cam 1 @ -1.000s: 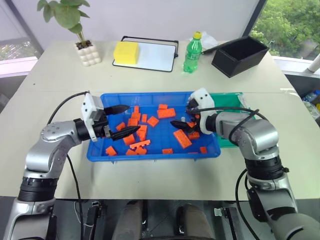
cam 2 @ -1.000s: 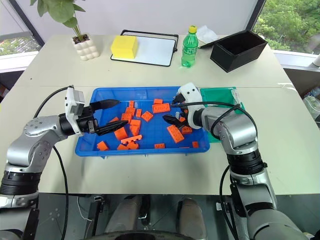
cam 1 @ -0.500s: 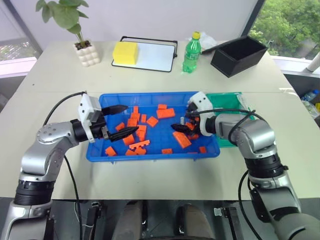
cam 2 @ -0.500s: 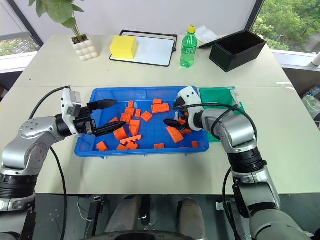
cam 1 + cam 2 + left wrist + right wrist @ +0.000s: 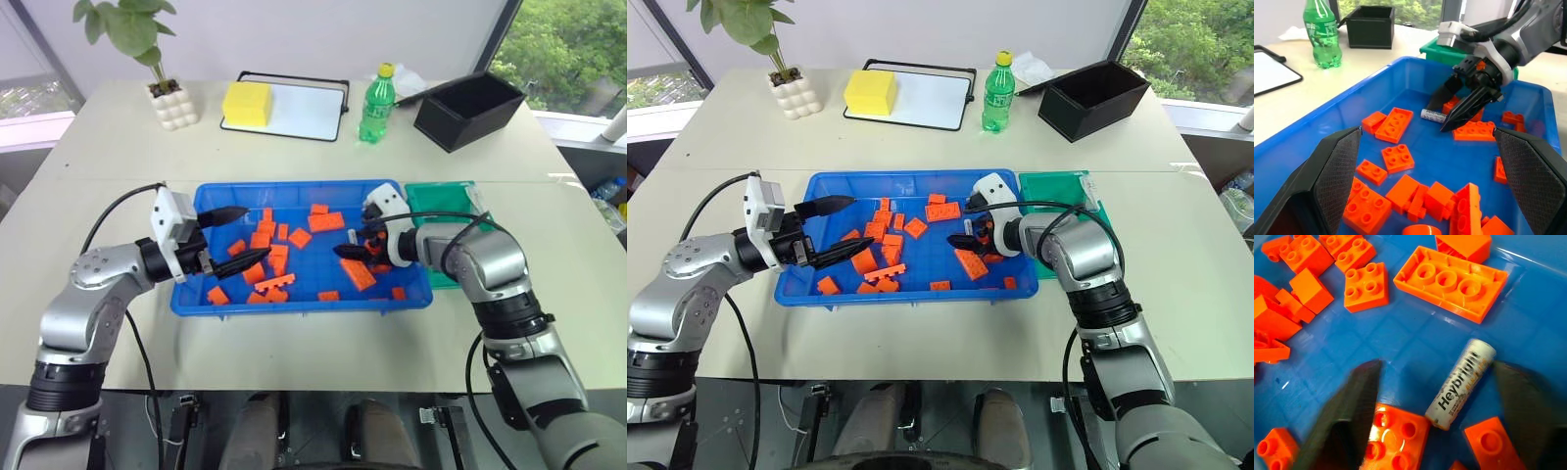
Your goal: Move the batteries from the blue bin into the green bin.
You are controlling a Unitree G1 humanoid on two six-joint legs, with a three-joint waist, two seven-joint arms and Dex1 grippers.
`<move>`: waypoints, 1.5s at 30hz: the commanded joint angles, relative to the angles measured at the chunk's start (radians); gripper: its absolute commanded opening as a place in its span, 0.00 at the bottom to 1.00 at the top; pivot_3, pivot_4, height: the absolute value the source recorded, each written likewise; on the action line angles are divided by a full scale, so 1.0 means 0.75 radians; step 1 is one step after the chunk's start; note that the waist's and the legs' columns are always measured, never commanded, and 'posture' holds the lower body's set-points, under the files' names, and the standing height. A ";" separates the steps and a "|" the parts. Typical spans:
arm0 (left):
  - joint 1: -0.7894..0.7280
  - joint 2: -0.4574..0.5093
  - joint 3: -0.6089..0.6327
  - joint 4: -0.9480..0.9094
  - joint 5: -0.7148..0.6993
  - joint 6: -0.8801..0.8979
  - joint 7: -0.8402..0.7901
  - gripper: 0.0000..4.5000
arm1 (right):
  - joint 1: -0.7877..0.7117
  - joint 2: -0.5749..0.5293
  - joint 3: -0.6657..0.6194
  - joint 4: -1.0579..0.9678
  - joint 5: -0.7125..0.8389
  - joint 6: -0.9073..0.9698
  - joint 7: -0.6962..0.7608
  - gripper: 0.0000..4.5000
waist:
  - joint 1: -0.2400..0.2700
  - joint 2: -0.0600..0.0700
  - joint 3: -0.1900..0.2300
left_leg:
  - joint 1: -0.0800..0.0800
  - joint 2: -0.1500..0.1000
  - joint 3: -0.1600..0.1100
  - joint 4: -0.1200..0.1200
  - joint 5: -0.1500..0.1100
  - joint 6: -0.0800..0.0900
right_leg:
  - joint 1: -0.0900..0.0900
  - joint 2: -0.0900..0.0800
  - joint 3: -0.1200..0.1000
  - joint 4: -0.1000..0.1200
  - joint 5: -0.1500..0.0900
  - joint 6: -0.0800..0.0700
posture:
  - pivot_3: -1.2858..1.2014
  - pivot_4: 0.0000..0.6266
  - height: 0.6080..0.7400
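One of the batteries [image 5: 1462, 382], a silvery-white cylinder with black lettering, lies flat on the floor of the blue bin [image 5: 294, 307] among orange blocks. My right gripper [image 5: 1435, 367] points down at it, open, one finger on each side and neither touching it. The left wrist view shows the same battery [image 5: 1433, 115] at the right gripper [image 5: 1436, 119]. My left gripper [image 5: 243, 237] hovers level over the bin's left end, open and empty. The green bin [image 5: 446, 201] sits against the blue bin's right side, partly behind my right arm.
Orange blocks [image 5: 328, 221] are scattered across the blue bin, some close to the battery. At the back of the table stand a black box [image 5: 468, 108], a green bottle [image 5: 376, 103], a clipboard with a yellow sponge [image 5: 247, 102] and a potted plant [image 5: 162, 93].
My right gripper has sunk a little toward the bin floor and its fingers have narrowed around the battery. The left gripper has stayed in place.
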 commanded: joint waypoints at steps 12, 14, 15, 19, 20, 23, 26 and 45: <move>0.000 0.004 0.060 -0.045 -0.024 -0.041 0.021 1.00 | -0.042 -0.078 0.090 -0.018 -0.110 -0.168 0.048 0.01 | 0.000 0.000 0.000 | 0.000 0.000 0.000 0.000 0.000 0.000 | 0.000 0.000 0.000 0.000 0.000 0.000 | 0.52 0.24 1.00; -0.003 0.006 0.057 -0.037 -0.025 -0.043 0.010 1.00 | -0.100 -0.076 0.049 -0.029 -0.098 -0.156 0.042 0.01 | -0.002 0.000 0.000 | 0.000 0.000 0.000 0.000 0.000 0.000 | 0.000 0.000 0.000 0.000 0.000 0.000 | 0.52 0.24 1.00; -0.009 0.010 0.054 -0.027 -0.025 -0.044 -0.001 1.00 | -0.139 -0.079 0.024 -0.033 -0.090 -0.147 0.037 0.01 | -0.003 0.001 0.000 | 0.000 0.000 0.000 0.000 0.000 0.000 | 0.000 0.000 0.000 0.000 0.000 0.000 | 0.52 0.24 1.00; -0.076 0.023 0.036 0.049 -0.010 -0.063 -0.062 1.00 | -0.293 -0.126 -0.087 -0.047 -0.059 -0.091 0.034 0.01 | -0.003 0.001 0.001 | -0.001 0.000 0.000 0.000 0.000 0.000 | -0.001 0.000 0.000 0.000 0.000 0.000 | 0.52 0.24 1.00; -0.105 0.021 0.033 0.079 -0.010 -0.065 -0.079 1.00 | -0.324 -0.146 -0.113 -0.049 -0.052 -0.077 0.039 0.01 | -0.001 0.001 0.001 | -0.001 0.000 0.000 0.000 0.000 0.000 | -0.001 0.000 0.000 0.000 0.000 0.000 | 0.52 0.24 1.00; -0.191 0.015 0.022 0.168 -0.010 -0.073 -0.129 1.00 | -0.364 -0.226 -0.159 -0.063 -0.055 -0.056 0.058 0.01 | -0.001 0.000 0.000 | 0.000 0.000 0.000 0.000 0.000 0.000 | -0.001 0.000 0.000 0.000 0.000 0.000 | 0.52 0.24 1.00; -0.273 0.014 -0.012 0.255 0.008 -0.090 -0.198 1.00 | -0.329 -0.353 -0.192 -0.092 -0.070 -0.052 0.083 0.01 | 0.000 0.000 0.000 | -0.001 -0.001 0.001 -0.001 0.000 0.000 | -0.001 0.000 0.000 -0.001 0.000 0.000 | 0.52 0.24 1.00; -0.453 -0.017 -0.129 0.531 0.110 -0.169 -0.396 1.00 | 0.184 -0.559 -0.457 -0.406 0.048 0.139 0.045 0.32 | 0.000 0.000 0.000 | -0.001 0.001 0.003 -0.001 0.000 0.000 | -0.001 0.000 0.000 -0.002 0.000 0.000 | 0.52 0.24 1.00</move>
